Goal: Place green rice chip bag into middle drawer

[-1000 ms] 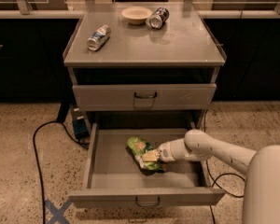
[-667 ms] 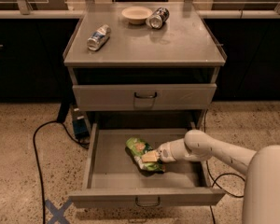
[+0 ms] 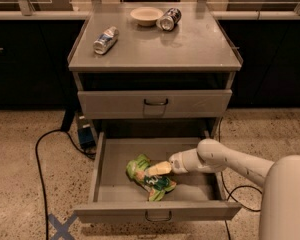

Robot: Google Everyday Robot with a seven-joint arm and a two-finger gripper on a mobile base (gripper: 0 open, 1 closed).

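The green rice chip bag (image 3: 149, 177) lies crumpled on the floor of the open middle drawer (image 3: 190, 190), left of its centre. The drawer is pulled far out, and its low front panel carries a small dark wire handle (image 3: 157, 217). My gripper (image 3: 158, 169) reaches in from the right on a white arm (image 3: 230, 161) and is at the upper right edge of the bag, leaving its middle in view.
The closed drawer (image 3: 155, 103) with a taller front sits above. On the cabinet top (image 3: 200, 44) lie a silver can (image 3: 106, 39), a white bowl (image 3: 146, 15) and a second can (image 3: 169, 19). A black cable (image 3: 40, 154) and a blue tape cross (image 3: 59, 227) are on the floor at left.
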